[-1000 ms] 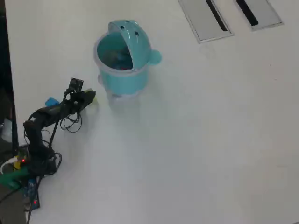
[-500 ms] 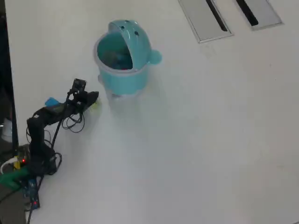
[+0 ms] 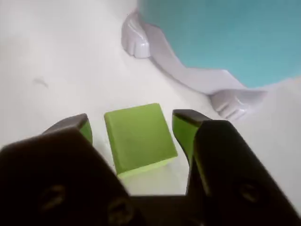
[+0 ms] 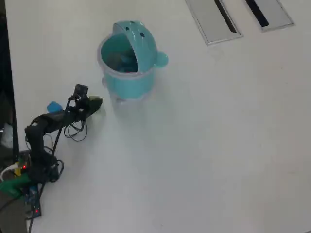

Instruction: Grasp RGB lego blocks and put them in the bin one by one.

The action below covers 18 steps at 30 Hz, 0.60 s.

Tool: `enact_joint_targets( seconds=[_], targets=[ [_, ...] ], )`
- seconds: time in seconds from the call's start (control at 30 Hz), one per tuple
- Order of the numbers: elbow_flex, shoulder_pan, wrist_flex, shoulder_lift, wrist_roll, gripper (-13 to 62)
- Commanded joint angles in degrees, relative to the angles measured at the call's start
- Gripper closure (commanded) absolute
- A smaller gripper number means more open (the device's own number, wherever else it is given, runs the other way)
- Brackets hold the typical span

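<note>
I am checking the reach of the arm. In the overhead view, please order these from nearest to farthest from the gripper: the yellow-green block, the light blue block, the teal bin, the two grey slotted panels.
1. Yellow-green block: between the jaws of the gripper.
2. Light blue block: left of the gripper, beside the arm.
3. Teal bin: up and right.
4. Grey slotted panels: top right corner, farthest.

Gripper (image 3: pixel 134 129) low, jaws apart.

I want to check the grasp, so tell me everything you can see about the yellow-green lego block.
In the wrist view the yellow-green lego block is a small, smooth, matte plastic cube with no studs showing. It lies flat on the white table, slightly rotated, between the open pincer tips, with a narrow gap on each side. The teal bin stands just beyond it.
</note>
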Motion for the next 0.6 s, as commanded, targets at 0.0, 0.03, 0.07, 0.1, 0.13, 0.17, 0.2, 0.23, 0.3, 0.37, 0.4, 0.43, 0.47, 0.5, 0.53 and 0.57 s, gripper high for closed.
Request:
enact_joint_targets(
  seconds=[0.0, 0.03, 0.07, 0.1, 0.13, 0.17, 0.2, 0.23, 0.3, 0.37, 0.4, 0.43, 0.47, 0.5, 0.53, 0.57],
  targets=[
    [-3.08, -0.88, -0.7, 0.44, -1.58, 18.5],
    [-3.16, -0.97, -0.88, 0.0, -1.58, 18.6],
    [-3.16, -1.05, -0.97, -0.53, -1.58, 18.5],
    [-3.16, -1.23, -1.14, -1.05, -1.58, 18.5],
    [-3.08, -1.32, -1.23, -1.41, -1.58, 18.6],
    [-2.99, -1.32, -1.49, -1.85, -1.58, 18.6],
    [-3.08, -1.41, -1.67, -2.2, -1.58, 18.6],
    [-3.16, -1.41, -2.02, -2.64, -1.58, 18.7],
    [-3.43, -1.49, -2.11, -3.08, -1.49, 19.4],
    [-3.34, -1.85, -2.11, -3.08, -1.32, 23.4],
    [-3.34, -2.02, -2.11, -2.99, -0.97, 26.2],
    [-2.99, -2.2, -2.02, -2.55, -0.53, 29.1],
    [-2.72, -2.37, -1.93, -2.02, 0.09, 30.8],
    [-2.46, -2.55, -1.93, -1.67, 0.44, 32.3],
    [-2.11, -2.72, -1.85, -0.88, 0.7, 34.0],
    [-1.67, -2.81, -1.76, -0.26, 1.49, 34.7]
  ],
)
